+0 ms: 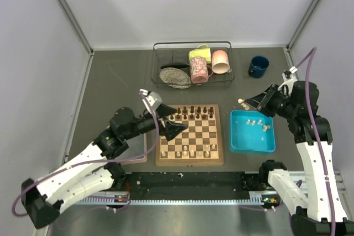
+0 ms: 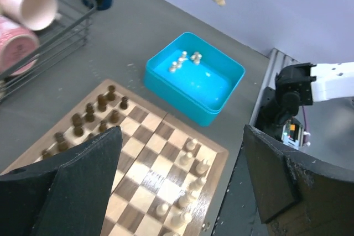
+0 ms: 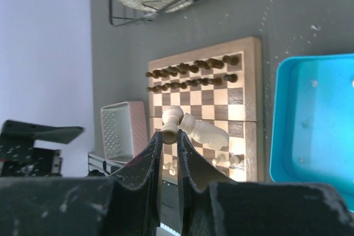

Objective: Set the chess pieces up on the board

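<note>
The board [image 1: 189, 162] lies at the table's middle. Dark brown pieces [image 1: 193, 113] fill its two far rows, and several cream pieces [image 1: 193, 150] stand along its near rows. My right gripper [image 1: 247, 102] hovers above the blue tray's [image 1: 235, 131] far left corner. It is shut on a cream pawn [image 3: 174, 120], with a cream knight [image 3: 206, 132] wedged against it. Several cream pieces [image 1: 257, 122] lie in the tray. My left gripper [image 1: 171, 128] is open and empty over the board's left side, with its fingers [image 2: 83, 181] wide apart above the board [image 2: 221, 164].
A wire basket [image 1: 191, 64] with mugs and a plate stands at the back. A dark blue mug [image 1: 258, 66] sits to its right. A clear pinkish tray [image 1: 135, 150] lies left of the board, under my left arm.
</note>
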Available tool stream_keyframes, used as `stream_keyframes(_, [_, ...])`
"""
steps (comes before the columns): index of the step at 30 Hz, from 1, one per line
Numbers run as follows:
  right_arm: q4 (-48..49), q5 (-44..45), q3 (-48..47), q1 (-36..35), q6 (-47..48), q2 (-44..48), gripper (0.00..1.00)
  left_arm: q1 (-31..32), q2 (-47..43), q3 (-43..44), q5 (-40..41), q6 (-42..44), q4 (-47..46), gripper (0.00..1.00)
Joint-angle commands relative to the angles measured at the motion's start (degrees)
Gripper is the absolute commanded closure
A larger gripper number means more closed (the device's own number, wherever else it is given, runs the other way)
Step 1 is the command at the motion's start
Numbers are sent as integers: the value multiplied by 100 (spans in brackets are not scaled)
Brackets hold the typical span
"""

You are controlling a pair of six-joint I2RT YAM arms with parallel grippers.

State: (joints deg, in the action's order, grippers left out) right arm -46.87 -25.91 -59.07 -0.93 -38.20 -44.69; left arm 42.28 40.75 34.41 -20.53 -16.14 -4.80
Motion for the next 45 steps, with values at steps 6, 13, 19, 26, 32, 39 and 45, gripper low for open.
stream_keyframes(6, [301,-186,-579,67,49,460,100,1457,1522,179,954,155,-3138,4])
stream_keyframes(13, [442,-186,-1054,75,-126,733,100,2222,2832,697,1490,453,-4852,1])
stream_keyframes(19, [425,-151,-1160,75,-364,891,100,2530,3921,1242,1798,656,-5952,1])
stream_keyframes(26, [433,-335,-1265,67,-548,1005,100,2706,4853,1814,2194,630,-6797,1])
stream_keyframes(32, [442,-441,-1353,67,-636,1146,100,2733,5179,2113,2308,279,-7061,3])
stream_keyframes(39, [451,-573,-1248,67,-724,1269,100,2733,5355,2333,2291,24,-7026,13])
stream_keyframes(45, [442,-617,-1230,67,-751,1331,100,2733,5443,2544,2124,-161,-6947,28])
